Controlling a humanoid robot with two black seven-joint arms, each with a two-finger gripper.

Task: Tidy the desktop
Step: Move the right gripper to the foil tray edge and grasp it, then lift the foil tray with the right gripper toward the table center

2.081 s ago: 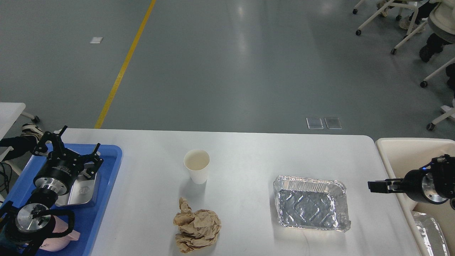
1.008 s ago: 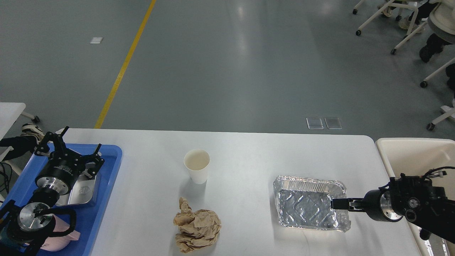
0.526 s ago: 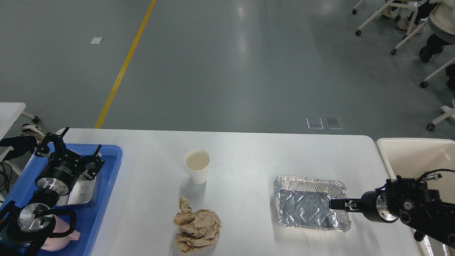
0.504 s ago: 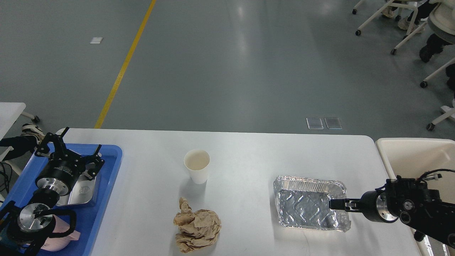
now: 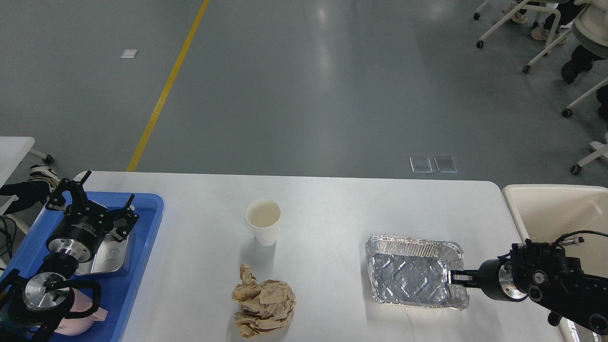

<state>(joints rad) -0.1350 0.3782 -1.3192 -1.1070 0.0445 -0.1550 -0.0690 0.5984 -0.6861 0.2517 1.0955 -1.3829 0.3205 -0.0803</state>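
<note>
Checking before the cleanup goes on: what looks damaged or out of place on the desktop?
The foil tray has a crumpled, bent right rim where the right gripper meets it. A crumpled brown paper wad lies loose near the front edge. The paper cup stands upright, nothing spilled.

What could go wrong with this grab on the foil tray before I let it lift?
1. The right gripper meets the foil tray only at its right rim, which already looks crumpled there; thin foil may bend or tear instead of lifting flat.
2. Held by one edge, the tray could sag or swing on its way to the beige bin.
3. I cannot tell whether the fingers are closed on the rim, so it might slip free onto the desktop.
</note>
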